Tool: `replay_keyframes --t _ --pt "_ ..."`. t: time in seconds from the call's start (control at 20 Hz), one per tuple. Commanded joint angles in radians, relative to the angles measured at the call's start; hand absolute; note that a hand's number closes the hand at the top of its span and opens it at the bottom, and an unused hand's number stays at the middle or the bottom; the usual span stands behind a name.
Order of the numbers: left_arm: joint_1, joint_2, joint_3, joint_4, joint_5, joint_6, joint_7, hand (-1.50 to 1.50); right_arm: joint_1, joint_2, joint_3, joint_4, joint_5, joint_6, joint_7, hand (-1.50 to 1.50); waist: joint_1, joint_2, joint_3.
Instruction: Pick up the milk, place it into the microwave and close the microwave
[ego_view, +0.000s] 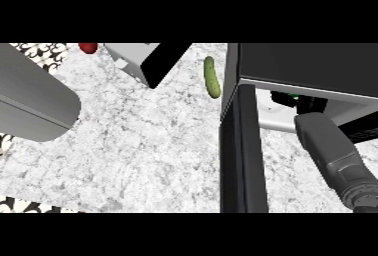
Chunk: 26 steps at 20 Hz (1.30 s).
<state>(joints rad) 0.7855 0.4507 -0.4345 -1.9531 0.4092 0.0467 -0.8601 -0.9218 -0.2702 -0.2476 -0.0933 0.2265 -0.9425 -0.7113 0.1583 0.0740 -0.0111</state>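
The microwave (310, 65) stands at the right with its dark door (242, 150) swung open toward me. My right forearm reaches into the cavity, and my right hand (308, 105) shows just under the microwave's top edge. A small white and green part of the milk (292, 97) shows between the black fingers, which curl round it. The rest of the carton is hidden by the hand and the microwave's top. My left forearm (33, 100) is a large grey shape at the left, and its hand is out of view.
A green cucumber (212, 77) lies on the marble counter (140, 150) just left of the microwave. A white and black box (140, 57) stands at the back. A small red object (88, 47) sits at the back left.
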Motion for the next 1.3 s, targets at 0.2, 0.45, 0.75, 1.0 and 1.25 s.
replay_keyframes --t 0.2,0.45,0.75,1.0,1.25 --pt "-0.024 0.01 -0.007 0.007 -0.019 -0.007 0.009 -1.5 0.058 -0.024 0.112 0.091 0.136 -0.254 0.278 -1.5 0.018 0.011 0.009" --pt "-0.047 -0.001 0.007 0.023 -0.002 0.002 0.03 -1.5 -0.072 0.073 0.151 0.06 0.166 0.032 0.12 -1.5 0.018 -0.001 0.019" --pt "-0.066 -0.005 0.016 0.026 -0.008 0.001 0.019 -1.5 -0.062 0.128 0.154 0.055 0.169 0.103 0.082 -1.5 0.003 -0.008 0.019" --pt "-0.051 -0.005 0.007 0.044 -0.019 -0.004 0.003 -1.5 -0.076 0.138 0.133 0.051 0.146 0.202 0.077 -1.5 0.005 -0.01 0.019" --pt "-0.056 0.002 0.033 0.053 -0.007 -0.007 0.001 -1.5 -0.037 0.17 0.047 -0.021 0.058 0.316 -0.028 -1.5 -0.037 -0.022 0.02"
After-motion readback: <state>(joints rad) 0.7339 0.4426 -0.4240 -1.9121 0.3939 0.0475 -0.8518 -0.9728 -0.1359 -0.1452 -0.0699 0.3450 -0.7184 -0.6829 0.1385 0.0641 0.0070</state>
